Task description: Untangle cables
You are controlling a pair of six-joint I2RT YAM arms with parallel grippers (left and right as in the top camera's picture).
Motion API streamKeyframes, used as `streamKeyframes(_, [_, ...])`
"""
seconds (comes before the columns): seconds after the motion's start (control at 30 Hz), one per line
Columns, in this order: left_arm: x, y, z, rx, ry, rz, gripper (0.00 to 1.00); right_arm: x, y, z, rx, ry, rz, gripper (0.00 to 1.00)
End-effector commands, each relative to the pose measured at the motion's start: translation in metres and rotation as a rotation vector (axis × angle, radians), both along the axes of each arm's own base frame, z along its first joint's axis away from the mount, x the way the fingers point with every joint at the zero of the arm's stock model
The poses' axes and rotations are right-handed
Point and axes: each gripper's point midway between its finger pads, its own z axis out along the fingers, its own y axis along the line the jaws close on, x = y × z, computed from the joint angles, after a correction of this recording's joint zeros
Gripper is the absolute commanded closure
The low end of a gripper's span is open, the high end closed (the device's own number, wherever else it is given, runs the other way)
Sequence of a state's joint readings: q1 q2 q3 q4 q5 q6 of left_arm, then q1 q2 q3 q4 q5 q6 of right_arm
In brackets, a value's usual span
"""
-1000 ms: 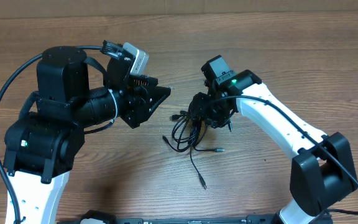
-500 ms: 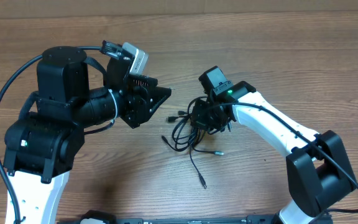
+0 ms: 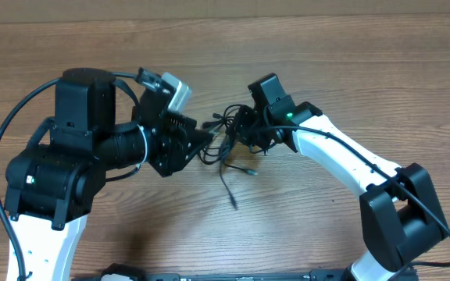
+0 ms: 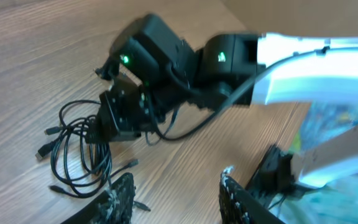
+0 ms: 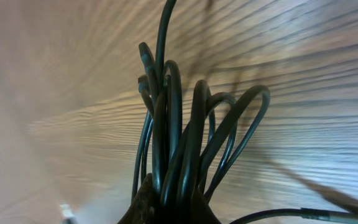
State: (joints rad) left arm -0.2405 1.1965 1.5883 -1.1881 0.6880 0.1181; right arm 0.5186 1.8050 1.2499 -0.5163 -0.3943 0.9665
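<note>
The cables [image 3: 219, 150] are a small bundle of thin black loops between the two grippers at mid-table. My right gripper [image 3: 243, 134] is shut on the bundle's right side. In the right wrist view, several strands [image 5: 166, 124] rise from between its pinched fingers [image 5: 171, 208]. One loose cord [image 3: 226, 187] trails toward the front, and a silver-tipped plug [image 3: 250, 169] lies beside it. My left gripper [image 3: 201, 139] is open just left of the bundle. In the left wrist view its fingers [image 4: 176, 202] hold nothing, with the loops [image 4: 73, 155] just past the left fingertip [image 4: 122, 193].
The wooden table [image 3: 350, 78] runs back to a pale edge at the far side. My right arm's white link [image 3: 342, 156] crosses the right half. The bulky black left arm [image 3: 76, 156] fills the left. A blurred pale blue-green shape [image 4: 334, 130] sits at the right of the left wrist view.
My right gripper has shut on the bundle and drawn it back and leftward; the trailing cord followed. My left gripper has shifted slightly toward the front.
</note>
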Motion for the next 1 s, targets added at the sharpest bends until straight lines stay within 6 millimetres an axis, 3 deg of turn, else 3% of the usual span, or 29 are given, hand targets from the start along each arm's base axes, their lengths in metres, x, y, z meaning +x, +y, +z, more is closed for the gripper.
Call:
streamKeyframes(0.0, [-0.007, 0.0, 0.0, 0.07, -0.141, -0.124, 0.56, 0.003, 0.019, 0.026, 0.142, 0.047, -0.021, 0.96])
streamKeyframes(0.17, [-0.007, -0.007, -0.008, 0.074, -0.15, -0.164, 0.54, 0.016, 0.031, 0.051, 0.18, -0.144, 0.108, 0.96])
streamKeyframes(0.27, [-0.006, -0.011, -0.023, 0.119, -0.141, -0.179, 0.54, 0.02, 0.033, 0.067, 0.189, -0.213, 0.139, 0.96])
streamKeyframes(0.43, [0.01, 0.0, -0.044, 0.236, -0.092, -0.045, 0.56, 0.021, 0.027, 0.098, 0.206, -0.284, 0.125, 0.96])
streamKeyframes(0.6, [0.026, 0.011, -0.045, 0.263, -0.078, 0.094, 0.58, 0.026, 0.005, 0.122, 0.133, -0.362, 0.035, 0.96])
streamKeyframes(0.73, [0.043, 0.028, -0.045, 0.307, -0.069, 0.276, 0.57, 0.021, 0.001, 0.14, 0.148, -0.393, 0.033, 0.96])
streamKeyframes(0.97, [0.033, 0.003, -0.043, 0.334, -0.119, 0.212, 0.56, 0.031, -0.002, 0.168, 0.166, -0.455, 0.003, 0.96])
